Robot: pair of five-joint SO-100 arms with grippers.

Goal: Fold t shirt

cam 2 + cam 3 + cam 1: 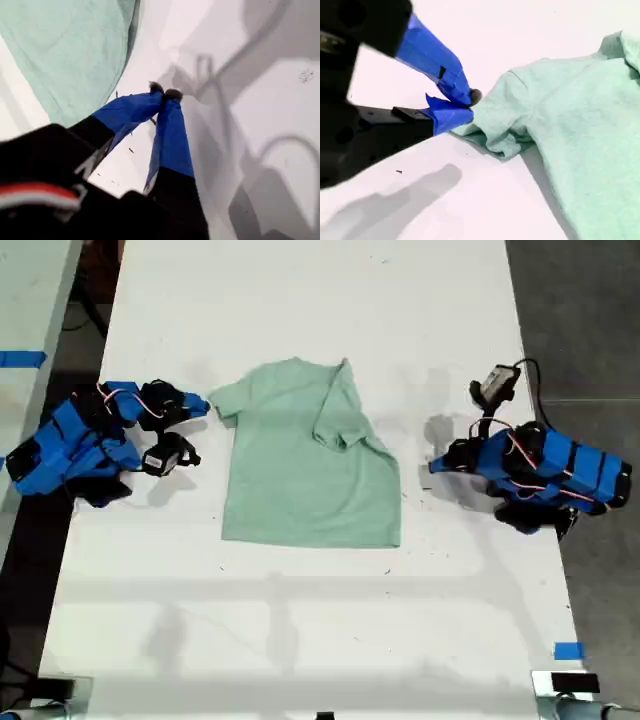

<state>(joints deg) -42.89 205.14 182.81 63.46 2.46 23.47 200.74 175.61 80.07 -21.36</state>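
My second tool (465, 107) is pinched on the sleeve edge of the t shirt (305, 465), at the exterior view's left. My first tool (165, 93) has its tips together on nothing, above bare table (300, 640) just off the shirt's edge at that view's right. The shirt lies mid-table with 1 sleeve folded inward. Open white table surrounds it on all sides.
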